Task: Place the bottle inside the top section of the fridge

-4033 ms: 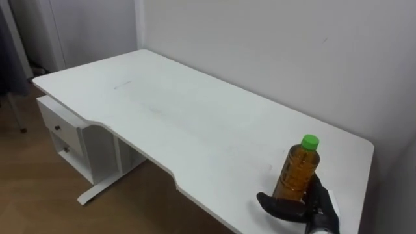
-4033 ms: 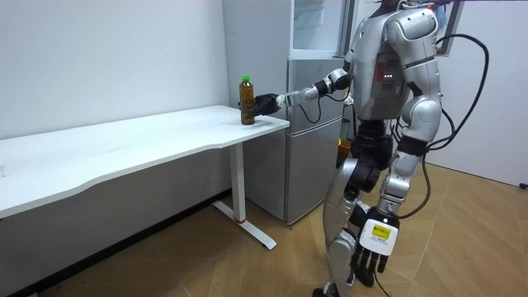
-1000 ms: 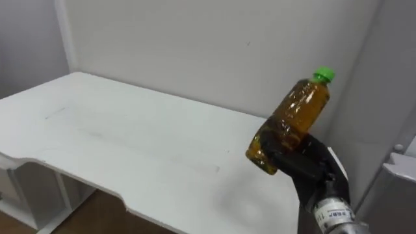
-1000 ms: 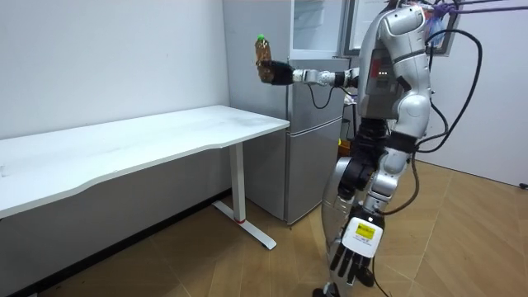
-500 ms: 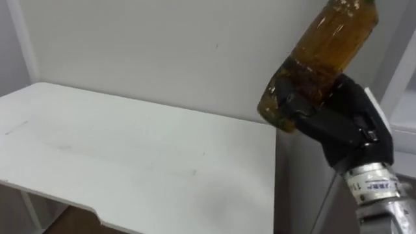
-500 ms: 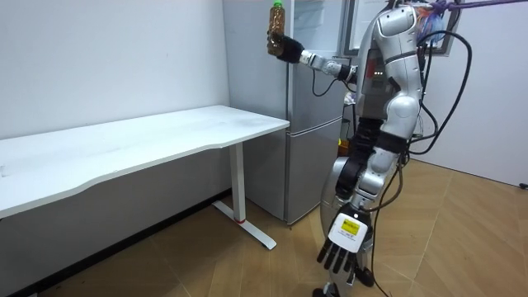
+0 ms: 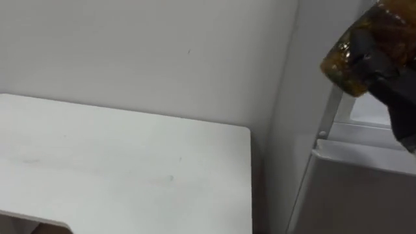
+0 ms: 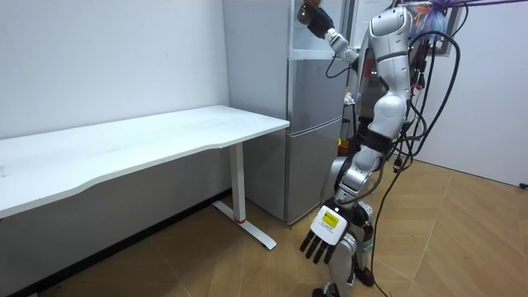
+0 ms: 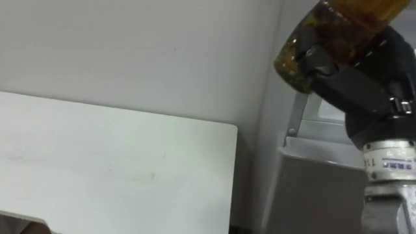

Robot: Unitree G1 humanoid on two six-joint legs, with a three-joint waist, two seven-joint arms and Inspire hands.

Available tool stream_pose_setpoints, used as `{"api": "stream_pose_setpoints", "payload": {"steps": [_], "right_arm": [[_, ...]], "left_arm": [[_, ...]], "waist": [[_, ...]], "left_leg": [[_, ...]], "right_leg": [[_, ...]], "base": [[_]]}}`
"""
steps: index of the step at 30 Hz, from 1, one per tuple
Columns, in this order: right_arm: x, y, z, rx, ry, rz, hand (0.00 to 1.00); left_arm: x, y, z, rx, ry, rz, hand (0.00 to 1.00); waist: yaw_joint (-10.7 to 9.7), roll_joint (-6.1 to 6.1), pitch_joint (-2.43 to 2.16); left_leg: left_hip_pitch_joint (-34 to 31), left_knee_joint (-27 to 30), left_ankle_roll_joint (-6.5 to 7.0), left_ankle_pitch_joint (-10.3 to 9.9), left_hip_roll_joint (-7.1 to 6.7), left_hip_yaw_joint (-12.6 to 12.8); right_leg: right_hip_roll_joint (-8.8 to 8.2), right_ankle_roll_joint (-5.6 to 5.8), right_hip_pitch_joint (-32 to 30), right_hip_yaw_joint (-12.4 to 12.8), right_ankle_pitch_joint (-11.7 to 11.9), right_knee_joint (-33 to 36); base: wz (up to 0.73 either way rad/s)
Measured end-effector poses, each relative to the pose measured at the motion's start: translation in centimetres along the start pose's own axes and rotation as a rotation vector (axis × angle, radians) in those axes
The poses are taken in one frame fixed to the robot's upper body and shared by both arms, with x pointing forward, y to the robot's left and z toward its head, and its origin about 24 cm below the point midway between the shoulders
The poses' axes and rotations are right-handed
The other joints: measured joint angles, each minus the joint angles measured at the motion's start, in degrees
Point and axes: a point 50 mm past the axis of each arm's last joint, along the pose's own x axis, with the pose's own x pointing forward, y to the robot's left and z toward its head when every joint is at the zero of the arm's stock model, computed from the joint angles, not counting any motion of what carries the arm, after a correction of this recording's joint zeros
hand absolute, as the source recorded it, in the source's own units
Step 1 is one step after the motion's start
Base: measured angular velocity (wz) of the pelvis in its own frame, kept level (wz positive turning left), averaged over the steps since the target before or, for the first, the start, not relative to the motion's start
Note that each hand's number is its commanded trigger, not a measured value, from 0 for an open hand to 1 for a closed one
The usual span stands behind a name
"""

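You get the white table [image 7: 130,162] at lower left, its far right corner close to the fridge [image 7: 364,188]. There's a plain wall [image 7: 162,52] behind the table. The fridge's grey side runs up just right of the table's edge.

At upper right, the right hand [image 9: 354,75] is clamped on the bottle [image 9: 331,29], with dark fingers [image 9: 318,62] wrapped round its lower part. The bottle is full of amber liquid and tilted, base toward lower left and top running out past the upper edge. It's in the air, high above the fridge's lower door and touching nothing but the hand.

In the room view you see the table [image 8: 124,148] on the left and the fridge [image 8: 313,132] just beside its end. The robot stands right in front of the fridge, with wood floor [image 8: 462,239] under it. Its right arm is raised, with the hand [image 8: 318,20] and bottle [image 8: 307,11] up at the fridge's upper compartment. I can't tell if the bottle is inside yet.

The left hand [image 8: 323,244] hangs low by the legs, fingers loose and spread, holding nothing.
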Motion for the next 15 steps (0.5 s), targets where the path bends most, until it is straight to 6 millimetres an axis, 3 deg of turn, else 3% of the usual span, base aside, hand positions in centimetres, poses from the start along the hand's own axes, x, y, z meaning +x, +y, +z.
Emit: {"api": "stream_pose_setpoints", "payload": {"steps": [2,8,15], "right_arm": [[0.0,-0.9,0.4,-0.011,-0.012,-0.031,1.00],[-1.3,-3.7,0.7,-0.070,0.020,-0.137,1.00],[-1.8,-4.7,0.4,-0.088,0.052,-0.213,1.00]], "left_arm": [[-0.1,0.0,-0.3,-0.007,0.009,-0.009,0.00],[-0.3,0.4,-1.2,-0.045,0.035,0.009,0.00],[-0.4,0.2,-1.5,-0.047,0.042,0.011,0.00]], "waist": [[-0.7,0.36,0.20],[-2.2,0.20,0.11],[-3.5,0.12,0.09]], "left_leg": [[0.3,0.6,-0.03,-0.6,0.16,0.0],[0.2,0.8,-0.01,-1.0,0.22,0.5],[0.5,0.8,0.02,-1.0,0.28,1.6]], "right_leg": [[0.11,0.01,0.5,0.0,0.0,-0.1],[0.14,0.10,0.5,0.2,-0.1,0.0],[0.22,0.12,-0.1,1.2,-0.1,0.0]], "base": [[0.00],[-0.03],[-0.09]]}}
